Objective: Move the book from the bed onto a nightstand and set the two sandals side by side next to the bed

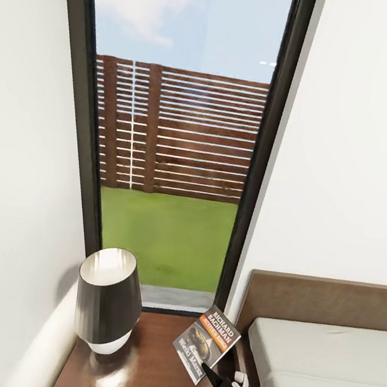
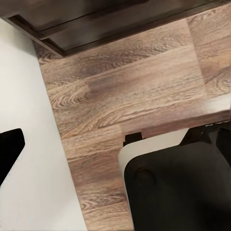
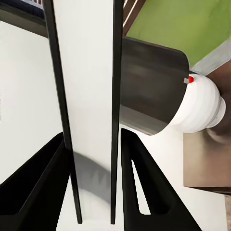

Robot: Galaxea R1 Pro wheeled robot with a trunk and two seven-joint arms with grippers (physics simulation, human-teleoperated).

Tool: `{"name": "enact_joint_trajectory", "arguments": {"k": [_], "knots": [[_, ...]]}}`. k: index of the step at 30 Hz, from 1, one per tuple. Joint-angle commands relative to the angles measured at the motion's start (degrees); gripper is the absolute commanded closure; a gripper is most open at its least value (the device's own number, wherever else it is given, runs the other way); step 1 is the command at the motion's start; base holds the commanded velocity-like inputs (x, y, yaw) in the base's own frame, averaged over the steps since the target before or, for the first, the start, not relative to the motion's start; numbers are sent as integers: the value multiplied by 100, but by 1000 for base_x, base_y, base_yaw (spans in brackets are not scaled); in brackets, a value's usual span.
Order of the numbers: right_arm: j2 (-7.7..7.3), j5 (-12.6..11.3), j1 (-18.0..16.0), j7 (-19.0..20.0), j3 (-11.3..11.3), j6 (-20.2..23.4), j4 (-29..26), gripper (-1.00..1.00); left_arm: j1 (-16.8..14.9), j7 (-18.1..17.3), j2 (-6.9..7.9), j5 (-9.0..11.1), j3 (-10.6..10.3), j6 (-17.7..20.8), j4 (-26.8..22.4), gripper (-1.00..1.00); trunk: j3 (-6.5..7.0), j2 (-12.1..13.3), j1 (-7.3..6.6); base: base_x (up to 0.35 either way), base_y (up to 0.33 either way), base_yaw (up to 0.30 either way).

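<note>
- Book (image 1: 208,343): a thin paperback with a dark cover, an orange band and white "RICHARD BACHMAN" lettering. It is tilted, raised above the right part of the nightstand (image 1: 146,373) top, its lower corner pinched by my right gripper (image 1: 210,371).
- In the right wrist view the book (image 3: 89,96) shows edge-on: pale page block between two thin dark covers, running straight out between my two black fingers (image 3: 139,183), which press against both covers. My right gripper (image 3: 94,192) is clenched on it.
- Nightstand: glossy dark brown top, free surface under and left of the book.
- Lamp (image 1: 108,299): dark shade on a white base, standing on the left part of the nightstand, near the book but apart from it.
- Bed (image 1: 316,363): brown headboard and pale mattress, just right of the nightstand; its near edge lies close beside my right arm.
- Window (image 1: 177,141): black-framed, behind the nightstand, showing a slatted brown fence and grass. White walls flank it on both sides.
- Left wrist view: wood-plank floor (image 2: 120,96); a black finger tip (image 2: 9,149) shows at the edge, and I cannot tell the state of my left gripper.
</note>
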Motion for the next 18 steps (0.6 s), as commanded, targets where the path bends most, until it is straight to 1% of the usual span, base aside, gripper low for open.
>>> {"name": "enact_joint_trajectory", "arguments": {"k": [1, 7, 14, 18], "knots": [[-1, -51, -1, 18, 6, 60, 2, 100, -24, 32, 3, 31, -46, 1, -9, -100, -2, -4, 2, 0, 0, 0], [16, -50, -1, 27, 9, 59, 1, 100, -119, 28, 4, 36, -38, 87, -6, -100, -2, -4, 2, 0, 0, 0], [26, -51, -1, 21, 10, 58, 3, 100, -156, 23, 4, 38, -36, 131, -11, -100, -2, -4, 2, 0, 0, 0], [63, -47, -1, -4, 14, 61, 4, 100, -167, 22, -1, 38, -33, 142, -13, -100, -2, -4, 2, 0, 0, 0]]}}
